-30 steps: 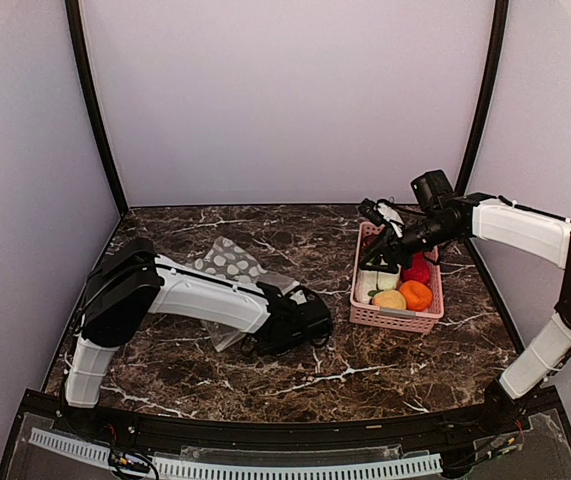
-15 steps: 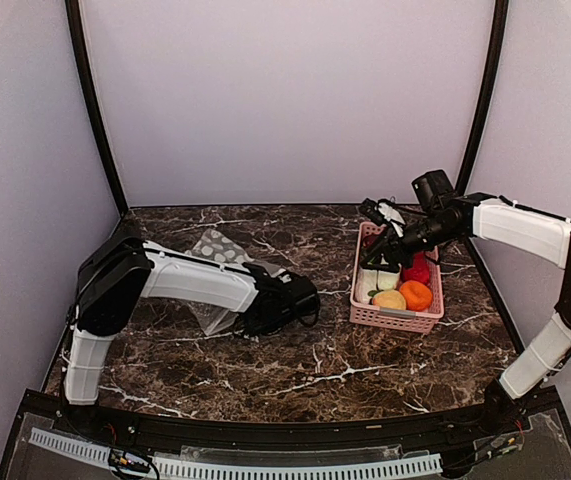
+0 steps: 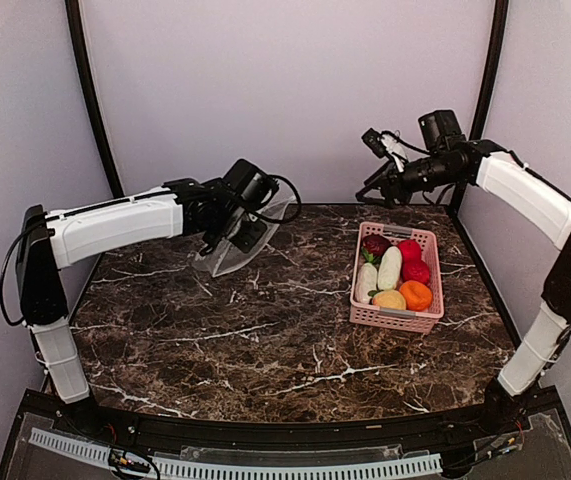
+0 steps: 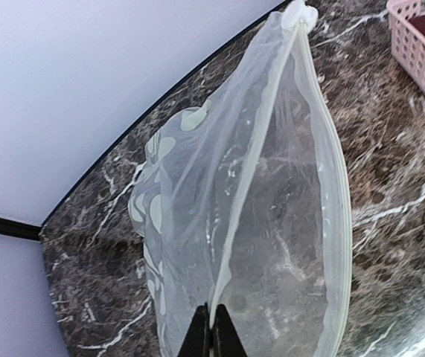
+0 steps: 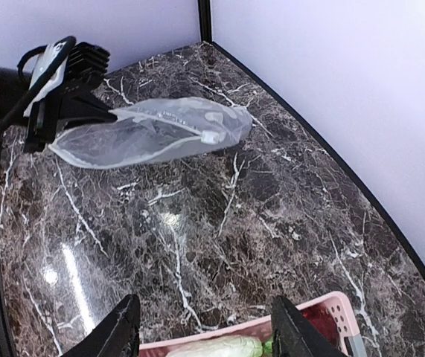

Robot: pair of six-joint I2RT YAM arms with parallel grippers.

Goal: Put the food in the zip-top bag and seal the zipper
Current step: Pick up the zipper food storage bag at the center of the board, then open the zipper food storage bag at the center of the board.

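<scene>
**STATUS: BAG HELD UP BY LEFT ARM, FOOD IN BASKET**

The left gripper (image 4: 212, 338) is pinched fully closed on 1 lip of the zip-top bag (image 3: 237, 248), holding it up over the rear left of the table (image 3: 265, 340). The zipper (image 4: 340, 223) is unsealed and the mouth gapes. The right gripper (image 5: 208, 336) has its jaws moderately apart, grips nothing, and is raised above the rear of the pink basket (image 3: 395, 320). All 7 pieces of food (image 3: 390, 268) lie in the basket, well apart from the bag.

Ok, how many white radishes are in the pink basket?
2. One white radish lies along the middle of the pink basket; the second radish sits beside it, against the left wall. Others may be hidden underneath.
</scene>
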